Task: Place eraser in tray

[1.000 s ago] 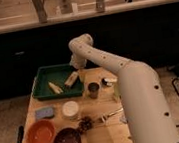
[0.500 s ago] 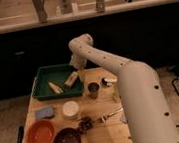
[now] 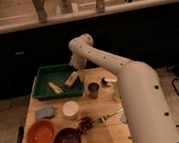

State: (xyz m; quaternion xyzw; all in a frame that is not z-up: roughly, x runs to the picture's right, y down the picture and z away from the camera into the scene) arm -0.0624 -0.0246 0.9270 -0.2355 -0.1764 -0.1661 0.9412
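Note:
The dark green tray [image 3: 41,83] sits at the table's back left. A pale tan oblong block, the eraser [image 3: 71,79], lies inside the tray near its right side. A yellowish oblong object [image 3: 55,87] lies to its left in the tray. My gripper [image 3: 76,67] is at the end of the white arm, just above the tray's right rear part and close over the eraser. The wrist hides most of it. I cannot tell whether it touches the eraser.
On the wooden table are a blue sponge [image 3: 44,113], a white round container [image 3: 70,109], an orange bowl [image 3: 40,135], a dark bowl [image 3: 68,142], a dark cup [image 3: 93,90], and a dark cluster [image 3: 85,123] by a fork [image 3: 108,115]. My arm [image 3: 137,94] spans the right side.

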